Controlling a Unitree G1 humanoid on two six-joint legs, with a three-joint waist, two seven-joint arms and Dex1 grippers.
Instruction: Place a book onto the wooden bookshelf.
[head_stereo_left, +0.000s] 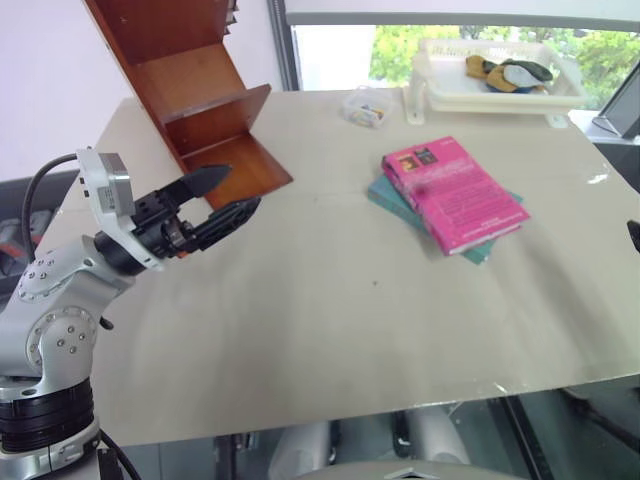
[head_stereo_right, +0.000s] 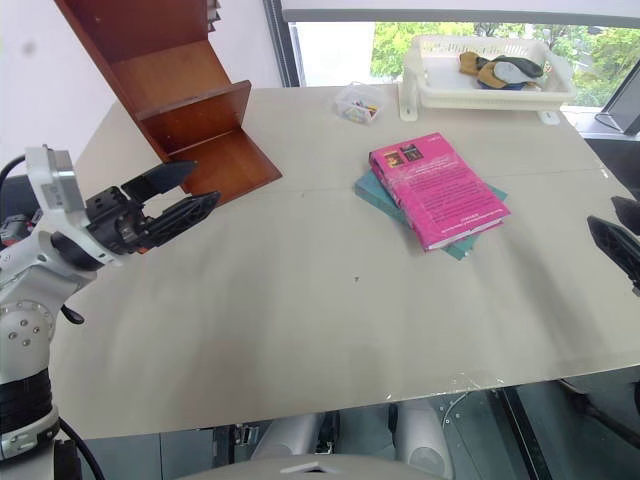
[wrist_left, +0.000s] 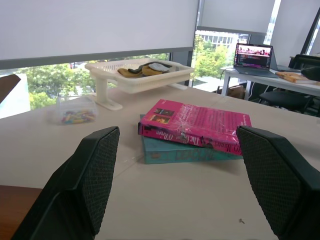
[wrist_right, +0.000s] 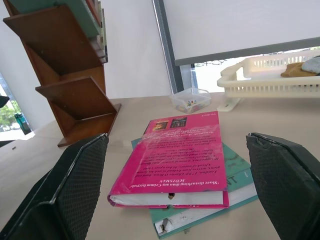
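The bright pink book (head_stereo_left: 455, 192) lies flat on top of a teal-green book (head_stereo_left: 385, 197) on the beige table, right of centre. The wooden bookshelf (head_stereo_left: 205, 110) stands at the table's back left, leaning, with open compartments. My left gripper (head_stereo_left: 240, 188) hangs open and empty above the table just in front of the shelf's foot, well to the left of the books and pointing towards them. My right gripper (head_stereo_right: 618, 225) is at the table's right edge, open and empty, with the pink book (wrist_right: 172, 155) lying beyond its spread fingers.
A white plastic tray (head_stereo_left: 500, 88) holding some cloth items stands at the back right by the window. A small clear box (head_stereo_left: 365, 108) of coloured bits sits to its left. The two books lie between the grippers. A desk with a laptop (wrist_left: 254, 55) stands beyond the table.
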